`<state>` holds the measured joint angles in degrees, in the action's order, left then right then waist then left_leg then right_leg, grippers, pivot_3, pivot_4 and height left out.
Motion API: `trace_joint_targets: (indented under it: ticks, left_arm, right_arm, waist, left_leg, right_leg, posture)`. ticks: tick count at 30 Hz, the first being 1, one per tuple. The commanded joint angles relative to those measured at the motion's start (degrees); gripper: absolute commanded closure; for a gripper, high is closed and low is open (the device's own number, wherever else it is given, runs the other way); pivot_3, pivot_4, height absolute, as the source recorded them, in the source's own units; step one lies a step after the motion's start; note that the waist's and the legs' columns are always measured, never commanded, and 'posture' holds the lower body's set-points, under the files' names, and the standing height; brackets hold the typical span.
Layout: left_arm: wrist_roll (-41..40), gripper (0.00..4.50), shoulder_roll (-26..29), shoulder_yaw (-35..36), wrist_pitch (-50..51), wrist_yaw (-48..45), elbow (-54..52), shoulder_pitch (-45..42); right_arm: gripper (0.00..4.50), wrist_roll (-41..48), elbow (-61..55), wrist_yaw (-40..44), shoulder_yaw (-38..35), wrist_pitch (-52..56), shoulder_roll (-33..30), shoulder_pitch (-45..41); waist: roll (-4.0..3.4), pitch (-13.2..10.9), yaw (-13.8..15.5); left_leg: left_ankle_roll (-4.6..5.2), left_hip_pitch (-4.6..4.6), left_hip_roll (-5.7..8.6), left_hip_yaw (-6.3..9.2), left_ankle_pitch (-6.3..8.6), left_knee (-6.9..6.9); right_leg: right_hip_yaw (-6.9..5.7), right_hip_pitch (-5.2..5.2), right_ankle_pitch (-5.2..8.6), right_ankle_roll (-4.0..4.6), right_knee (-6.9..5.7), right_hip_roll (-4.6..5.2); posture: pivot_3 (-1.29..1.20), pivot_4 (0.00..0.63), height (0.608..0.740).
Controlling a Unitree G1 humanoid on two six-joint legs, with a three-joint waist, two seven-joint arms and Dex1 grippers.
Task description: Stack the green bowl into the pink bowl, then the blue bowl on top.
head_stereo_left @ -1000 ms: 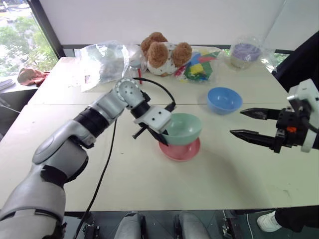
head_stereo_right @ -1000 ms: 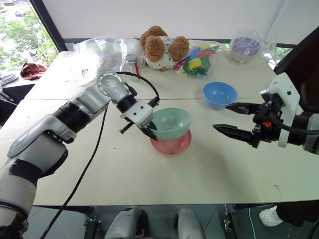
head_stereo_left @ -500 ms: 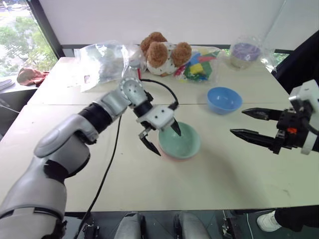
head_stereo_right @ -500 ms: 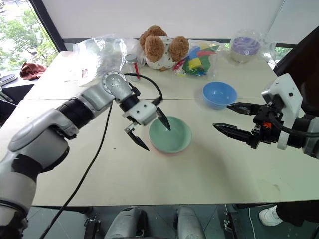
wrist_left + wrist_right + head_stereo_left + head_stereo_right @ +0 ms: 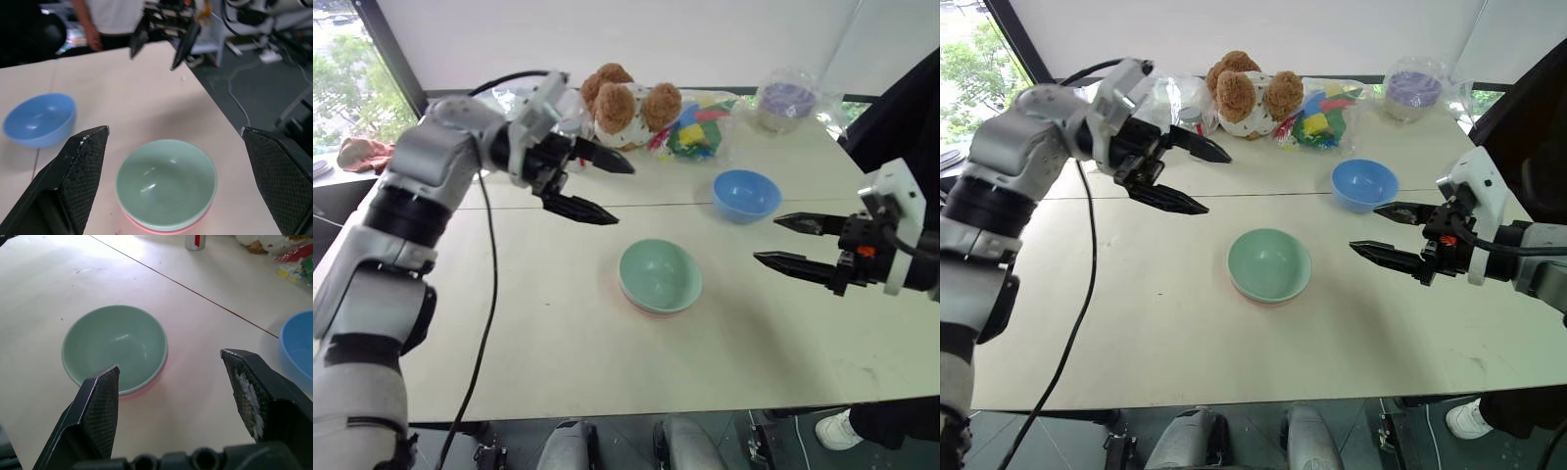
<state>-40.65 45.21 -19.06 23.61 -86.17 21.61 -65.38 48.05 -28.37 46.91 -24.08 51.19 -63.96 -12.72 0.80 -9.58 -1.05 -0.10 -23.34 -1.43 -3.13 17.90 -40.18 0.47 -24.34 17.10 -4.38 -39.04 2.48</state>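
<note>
You are looking at the small round mint-green plastic bowl [image 5: 660,275] sitting nested inside the small round salmon-pink plastic bowl [image 5: 146,227] near the middle of the pale table [image 5: 548,343], with just a thin pink rim peeking out beneath it (clearest from the wrist views). The small round sky-blue plastic bowl [image 5: 747,195] is resting upright on the table by itself, behind the stack and toward your right side, apart from it. Your left gripper [image 5: 597,186] is hovering in the air above the table to the left of the stack, its two black fingers spread wide and holding nothing. Your right gripper [image 5: 783,242] is hanging to the right of the stack, just in front of the blue bowl, its fingers also parted and empty. A brown teddy bear [image 5: 626,103] is sitting at the far edge among clear plastic bags [image 5: 524,103].
</note>
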Motion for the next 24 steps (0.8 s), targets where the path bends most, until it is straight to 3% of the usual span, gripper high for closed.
trace_joint_targets:
  ticks: [1,7,14,19,24]
  left_arm:
    - [0.11,0.01,3.26,7.79,4.47,6.51,-7.72,7.81]
    - [-1.45,0.01,6.78,18.18,10.68,15.34,-21.29,23.46]
    - [-1.56,0.01,7.83,23.32,13.78,19.27,-32.03,32.74]
    - [-2.12,0.01,7.35,25.1,15.07,21.69,-35.33,35.01]
    - [-2.31,0.01,7.52,27.13,15.82,23.65,-37.96,37.64]
  right_arm:
    - [0.92,-5.99,4.91,0.17,4.3,-5.46,0.58,-2.91]
    - [0.92,-19.59,21.2,0.69,19.35,-13.7,4.33,-16.08]
    - [0.92,-39.29,58.58,8.68,37.05,-30.9,15.18,-40.4]
    - [0.92,-48.11,84.36,12.46,41.79,-42.63,22.71,-52.19]
    - [0.92,-55.62,97.51,10.0,44.03,-49.01,26.37,-57.05]
  waist:
    - [0.0,0.0,-0.04]
    - [0.02,-0.01,0.17]
    - [-0.02,-0.04,0.11]
    - [-0.02,-0.04,0.18]
    - [-0.02,-0.04,-0.16]
  left_leg:
    - [-0.02,0.01,-0.01,-0.01,-0.01,0.0]
    - [-0.07,-0.01,-0.02,-0.04,-0.04,-0.02]
    - [-0.09,0.02,-0.01,-0.16,-0.05,0.02]
    - [-0.37,-0.02,-0.01,-0.15,-0.21,0.11]
    - [-0.47,-0.04,-0.01,-0.19,-0.26,0.14]
  right_leg:
    - [0.02,0.0,0.0,0.0,-0.03,0.02]
    - [0.02,-0.02,0.0,0.0,-0.03,0.06]
    - [0.06,-0.07,-0.01,0.01,-0.03,0.06]
    - [0.06,-0.12,-0.01,0.01,0.01,0.06]
    - [0.08,-0.13,-0.01,0.01,0.03,0.14]
  posture:
    - [0.0,0.15,0.74]
    - [0.0,0.15,0.74]
    - [0.0,0.15,0.74]
    - [0.0,0.15,0.74]
    - [0.0,0.15,0.74]
